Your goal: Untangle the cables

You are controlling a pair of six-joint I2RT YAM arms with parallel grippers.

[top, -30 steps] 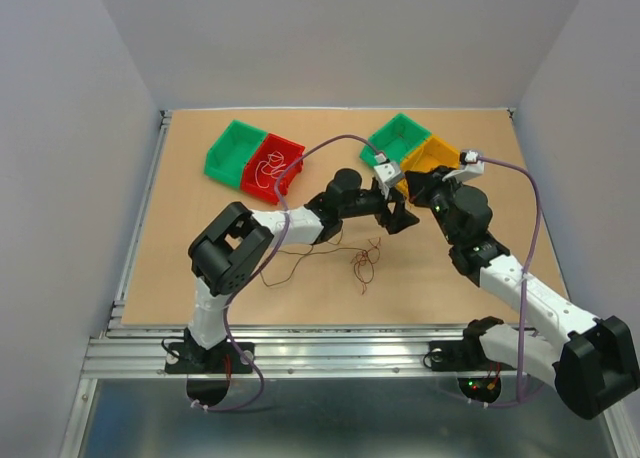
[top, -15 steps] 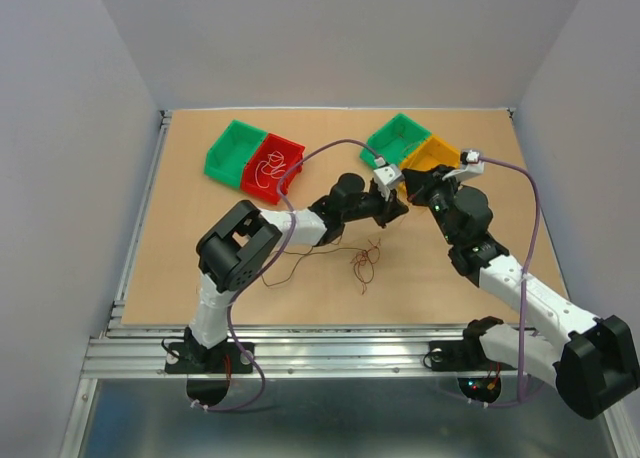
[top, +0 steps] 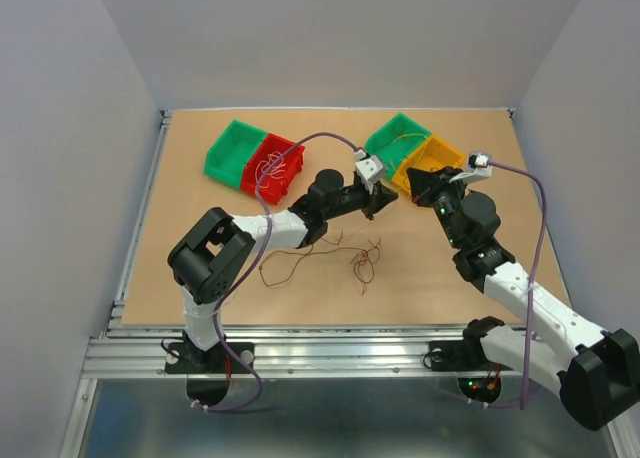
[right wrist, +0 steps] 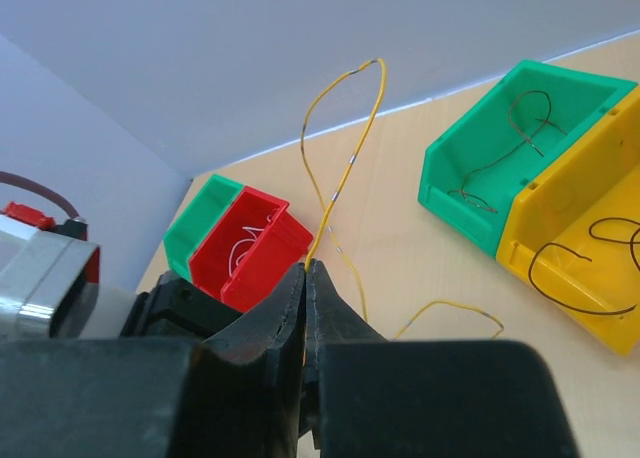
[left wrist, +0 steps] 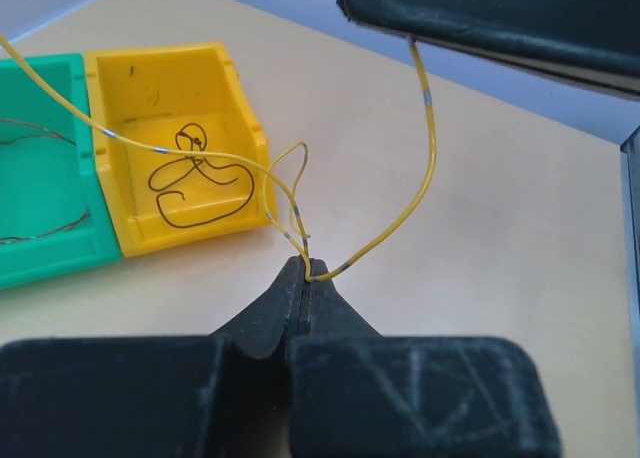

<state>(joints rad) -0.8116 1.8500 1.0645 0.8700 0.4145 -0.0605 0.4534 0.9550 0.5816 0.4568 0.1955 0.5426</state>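
A thin yellow cable (left wrist: pixel 433 148) hangs in the air between my two grippers, over the table near the yellow bin (top: pixel 432 158). My left gripper (left wrist: pixel 307 270) is shut on one end of it, and its jaws press together. My right gripper (right wrist: pixel 310 265) is shut on the same yellow cable (right wrist: pixel 352 159), which loops upward from the tips. From above, the left gripper (top: pixel 385 200) and right gripper (top: pixel 415 183) sit close together. A small reddish-brown clump of cables (top: pixel 362 263) and a loose brown strand (top: pixel 290 263) lie on the table below them.
A green bin (top: pixel 232 150) and a red bin (top: pixel 272 166) holding a whitish wire stand at the back left. Another green bin (top: pixel 398 135) with a brown wire stands beside the yellow bin, which holds a dark curled wire (left wrist: pixel 195 183). Walls enclose the table.
My left gripper has shut on the yellow cable and moved back and to the left with it. The left elbow swung left. My right gripper rose slightly.
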